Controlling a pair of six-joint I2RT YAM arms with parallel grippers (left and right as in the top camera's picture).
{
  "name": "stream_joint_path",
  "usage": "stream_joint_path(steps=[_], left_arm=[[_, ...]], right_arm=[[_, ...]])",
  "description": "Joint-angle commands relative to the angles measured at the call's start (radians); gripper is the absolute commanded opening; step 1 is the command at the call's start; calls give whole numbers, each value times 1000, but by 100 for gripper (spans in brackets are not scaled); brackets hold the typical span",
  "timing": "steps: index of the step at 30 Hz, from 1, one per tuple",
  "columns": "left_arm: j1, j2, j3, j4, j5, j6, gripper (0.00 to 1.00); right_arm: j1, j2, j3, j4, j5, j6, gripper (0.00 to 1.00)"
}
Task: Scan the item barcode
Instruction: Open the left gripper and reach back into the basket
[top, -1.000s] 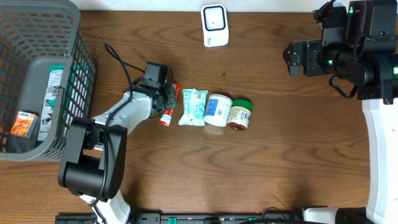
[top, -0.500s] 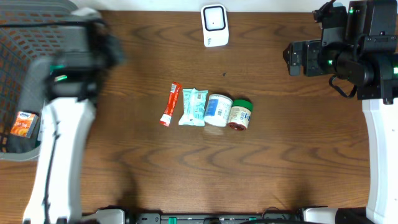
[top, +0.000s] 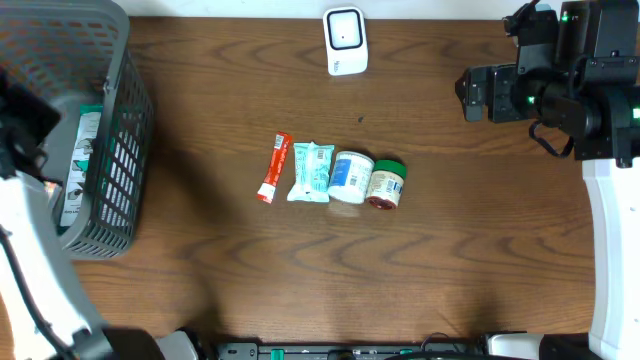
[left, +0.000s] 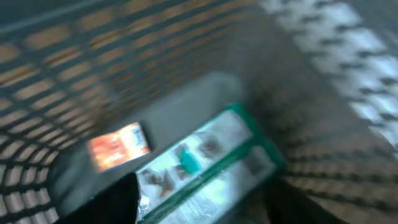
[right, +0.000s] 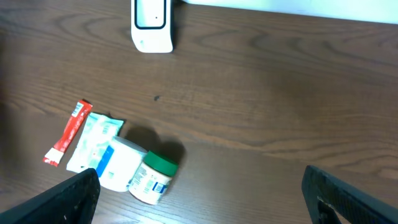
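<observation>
Left gripper (left: 204, 190): jaws apart, empty, over the basket (top: 120, 130). Right gripper (right: 200, 177): wide open, empty. Scanned stock, namely red sachet (top: 272, 167), teal pouch (top: 311, 171), white tub (top: 351, 176) and green-lidded jar (top: 386, 184), sits close-packed mid-table, apart from the scanner (top: 345, 40). Hazard: picking one from the basket, you may knock its neighbour or cover the barcode.

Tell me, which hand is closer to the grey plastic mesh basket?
Left. The left hand is over the grey plastic mesh basket, looking into it; the right hand hangs far off above the opposite end of the brown wooden table.
</observation>
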Motion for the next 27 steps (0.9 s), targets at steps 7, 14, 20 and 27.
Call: stream_joint_path(steps=[7,14,20,27], left_arm=[[101,228,-2,-26,-10,-6,77],[105,350,-2,-18,-77,-6,78],[105,406,-4,-16,-169,2,78],[105,465,-4,7,-174,1,79]], right_arm=[[8,0,14,0,-1,-12,99],[8,0,14,0,-1,-12,99],[8,0,14,0,-1,-12,99],[8,0,14,0,-1,-12,99]])
